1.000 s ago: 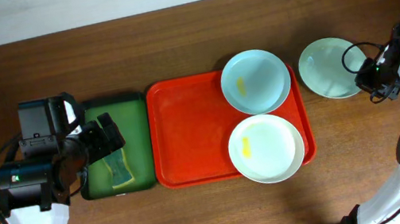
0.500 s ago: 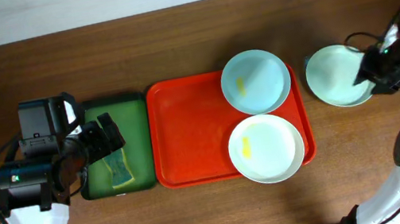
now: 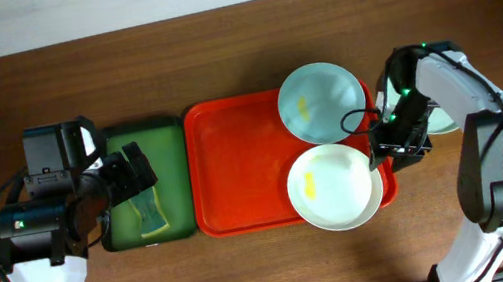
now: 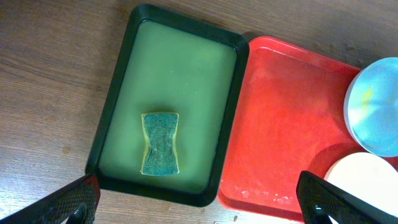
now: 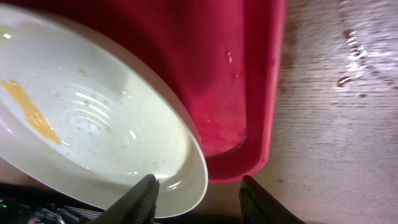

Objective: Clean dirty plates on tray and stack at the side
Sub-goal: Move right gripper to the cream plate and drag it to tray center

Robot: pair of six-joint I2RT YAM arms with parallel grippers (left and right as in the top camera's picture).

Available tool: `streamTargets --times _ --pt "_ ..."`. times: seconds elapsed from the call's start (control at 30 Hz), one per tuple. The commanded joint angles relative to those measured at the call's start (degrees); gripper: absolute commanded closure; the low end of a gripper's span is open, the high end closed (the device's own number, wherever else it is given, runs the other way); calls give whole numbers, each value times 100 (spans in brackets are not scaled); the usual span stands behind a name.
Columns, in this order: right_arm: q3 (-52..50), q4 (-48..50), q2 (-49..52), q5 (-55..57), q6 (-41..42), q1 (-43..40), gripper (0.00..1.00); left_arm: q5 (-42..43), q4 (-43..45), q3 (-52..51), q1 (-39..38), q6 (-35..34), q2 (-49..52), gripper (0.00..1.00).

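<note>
The red tray (image 3: pixel 236 169) holds two dirty plates, each with a yellow smear: a light-blue plate (image 3: pixel 321 102) at its far right corner and a white plate (image 3: pixel 335 186) at its near right corner. A third pale mint plate (image 3: pixel 438 121) lies on the table right of the tray, mostly hidden under my right arm. My right gripper (image 3: pixel 396 146) is open at the tray's right rim. In the right wrist view its fingers (image 5: pixel 199 196) straddle the white plate's (image 5: pixel 93 124) rim without closing on it. My left gripper (image 3: pixel 135 170) is open and empty above the green tray; the left wrist view shows its fingertips (image 4: pixel 199 205) spread wide.
A dark green tray (image 3: pixel 138 139) stands left of the red tray and holds a green-yellow sponge (image 4: pixel 160 143), also seen overhead (image 3: pixel 149 216). Water drops lie on the wood right of the red tray (image 5: pixel 354 56). A pale wall runs along the table's far edge.
My right gripper has left the mint plate at the right and swung left to the white plate's rim at the tray's right edge. The left arm has not moved.
</note>
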Motion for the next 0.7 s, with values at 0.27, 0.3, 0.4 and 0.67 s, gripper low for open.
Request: streamTargets --times 0.27,0.3,0.4,0.67 --pt "-588 433 -15 -28 -33 90 81 46 9 42 -13 26 -66 1" --pt "-662 498 -15 -31 -33 90 81 46 9 42 -13 26 -66 1" --pt "-706 525 -15 -76 -33 90 96 46 9 42 -13 26 -66 1" --pt "-706 1875 -13 -1805 787 1370 96 46 9 42 -13 26 -66 1"
